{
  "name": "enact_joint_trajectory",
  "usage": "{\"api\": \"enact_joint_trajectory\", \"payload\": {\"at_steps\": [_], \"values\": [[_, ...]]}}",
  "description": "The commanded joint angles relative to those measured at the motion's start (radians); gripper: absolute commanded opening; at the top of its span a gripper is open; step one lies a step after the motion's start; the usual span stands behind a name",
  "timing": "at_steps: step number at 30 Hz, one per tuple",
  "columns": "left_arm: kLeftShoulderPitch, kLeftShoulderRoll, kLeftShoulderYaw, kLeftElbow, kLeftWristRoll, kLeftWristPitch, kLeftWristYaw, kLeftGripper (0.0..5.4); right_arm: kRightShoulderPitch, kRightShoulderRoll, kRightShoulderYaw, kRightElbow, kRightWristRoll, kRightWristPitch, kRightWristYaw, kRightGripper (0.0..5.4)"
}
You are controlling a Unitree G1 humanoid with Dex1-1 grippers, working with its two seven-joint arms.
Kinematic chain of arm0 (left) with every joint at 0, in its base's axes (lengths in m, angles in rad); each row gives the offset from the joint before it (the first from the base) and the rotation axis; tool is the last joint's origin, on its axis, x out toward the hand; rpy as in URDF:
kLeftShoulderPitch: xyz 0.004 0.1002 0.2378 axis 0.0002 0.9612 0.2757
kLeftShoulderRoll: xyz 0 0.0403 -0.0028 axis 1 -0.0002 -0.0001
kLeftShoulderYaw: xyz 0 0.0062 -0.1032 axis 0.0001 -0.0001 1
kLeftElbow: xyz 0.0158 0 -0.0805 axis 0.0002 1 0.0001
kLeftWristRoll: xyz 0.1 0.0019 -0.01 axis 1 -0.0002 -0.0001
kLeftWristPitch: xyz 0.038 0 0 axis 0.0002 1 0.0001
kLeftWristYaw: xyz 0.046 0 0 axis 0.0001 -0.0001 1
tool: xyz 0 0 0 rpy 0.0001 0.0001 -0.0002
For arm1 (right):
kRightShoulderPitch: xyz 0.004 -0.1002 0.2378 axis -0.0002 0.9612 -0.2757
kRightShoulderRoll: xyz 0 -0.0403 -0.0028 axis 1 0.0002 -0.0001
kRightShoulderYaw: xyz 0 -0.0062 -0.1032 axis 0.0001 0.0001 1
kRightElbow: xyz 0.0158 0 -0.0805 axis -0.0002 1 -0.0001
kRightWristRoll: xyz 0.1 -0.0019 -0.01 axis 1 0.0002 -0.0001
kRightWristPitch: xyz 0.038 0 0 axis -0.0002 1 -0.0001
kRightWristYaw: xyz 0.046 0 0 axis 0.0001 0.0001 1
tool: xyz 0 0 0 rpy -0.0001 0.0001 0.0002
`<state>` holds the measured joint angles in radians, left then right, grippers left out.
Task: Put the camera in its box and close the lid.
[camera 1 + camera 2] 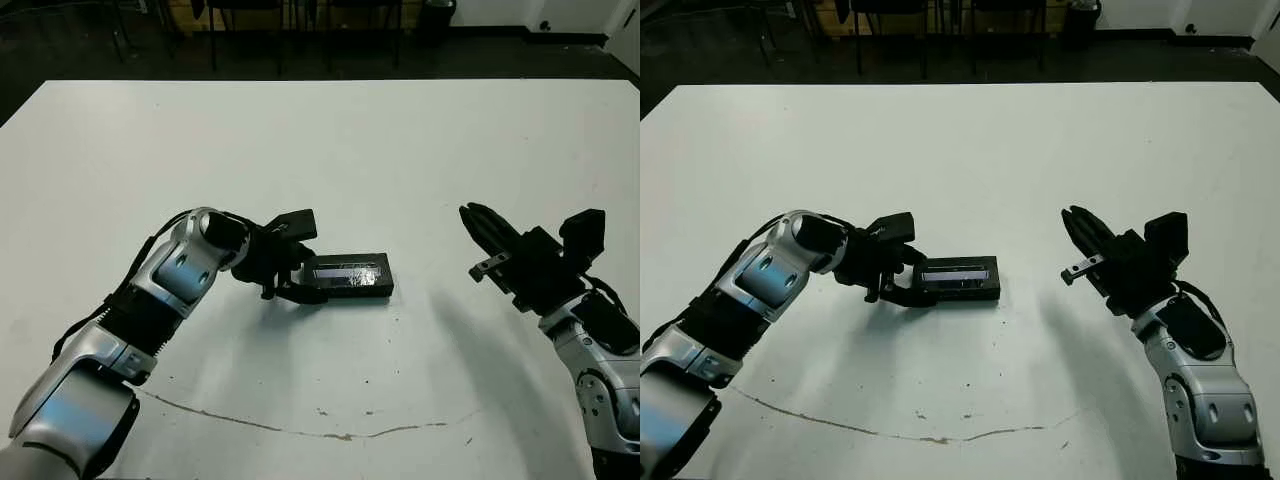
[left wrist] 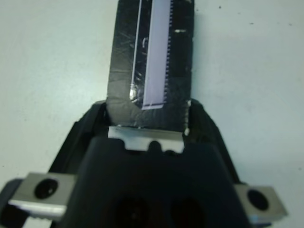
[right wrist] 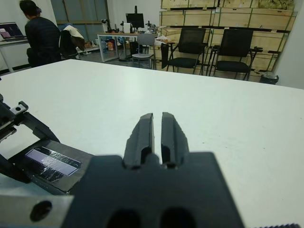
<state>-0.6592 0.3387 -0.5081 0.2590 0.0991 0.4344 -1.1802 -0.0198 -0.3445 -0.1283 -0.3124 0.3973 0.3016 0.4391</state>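
Now left hand (image 1: 290, 262) around lid (image 1: 348, 274).

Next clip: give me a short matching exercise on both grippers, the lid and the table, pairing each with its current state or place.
Things:
1. left gripper
2. right gripper
3. lid
4. table

States:
A. white, with a thin brownish line near the robot
B. fingers together, holding nothing, in the air
C. fingers either side of the black case's end
D. flat on top of the case, pale glossy stripe up

Pairs: 1-C, 2-B, 3-D, 4-A
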Motion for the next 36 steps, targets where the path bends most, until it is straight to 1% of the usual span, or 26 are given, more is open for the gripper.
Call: {"api": "enact_joint_trajectory", "payload": {"at_steps": [1, 2, 4, 8, 15, 17, 19, 25, 30, 32, 34, 36], "values": [[0.035, -0.032, -0.054, 0.02, 0.024, 0.063, 0.03, 2.68, 0.015, 0.001, -0.001, 0.004, 0.002, 0.01, 0.001, 0.0], [0.036, -0.032, -0.049, 0.023, 0.02, 0.074, 0.035, 2.86, 0.016, 0.002, -0.001, 0.007, 0.003, 0.006, 0.004, 0.0], [0.038, -0.026, -0.047, 0.03, 0.021, 0.051, 0.043, 3.18, 0.016, 0.004, -0.001, 0.011, 0.003, 0.002, 0.005, 0.0], [0.042, -0.004, -0.056, 0.052, 0.039, -0.053, 0.062, 3.89, 0.016, 0.003, 0.001, 0.011, -0.006, -0.004, 0.003, 0.0], [0.048, 0.022, -0.044, 0.1, 0.032, -0.127, 0.071, 5.13, 0.02, 0.008, 0.0, 0.003, 0.001, 0.002, -0.003, 0.0], [0.057, 0.033, -0.036, 0.105, 0.027, -0.152, 0.072, 5.39, 0.021, 0.009, 0.0, 0.0, 0.003, 0.005, -0.006, 0.0], [0.069, 0.047, -0.026, 0.095, 0.023, -0.157, 0.072, 5.39, 0.019, 0.009, 0.0, 0.004, 0.005, 0.002, -0.001, 0.0], [0.13, 0.118, 0.021, -0.034, -0.018, -0.082, 0.066, 5.39, 0.015, 0.001, 0.005, -0.005, -0.003, 0.012, -0.007, 0.0], [0.204, 0.203, 0.094, -0.14, -0.065, -0.054, 0.068, 5.39, 0.012, 0.007, 0.007, 0.007, -0.003, -0.006, 0.0, 0.0], [0.233, 0.24, 0.119, -0.176, -0.078, -0.057, 0.065, 5.39, 0.009, 0.01, 0.005, 0.012, 0.003, -0.003, 0.002, 0.0], [0.272, 0.286, 0.15, -0.216, -0.091, -0.085, 0.059, 5.39, 0.008, 0.01, 0.003, 0.003, 0.013, 0.019, -0.007, 0.0], [0.313, 0.327, 0.186, -0.255, -0.11, -0.097, 0.055, 5.39, 0.007, 0.011, 0.003, 0.007, 0.016, 0.013, -0.003, 0.0]]}}
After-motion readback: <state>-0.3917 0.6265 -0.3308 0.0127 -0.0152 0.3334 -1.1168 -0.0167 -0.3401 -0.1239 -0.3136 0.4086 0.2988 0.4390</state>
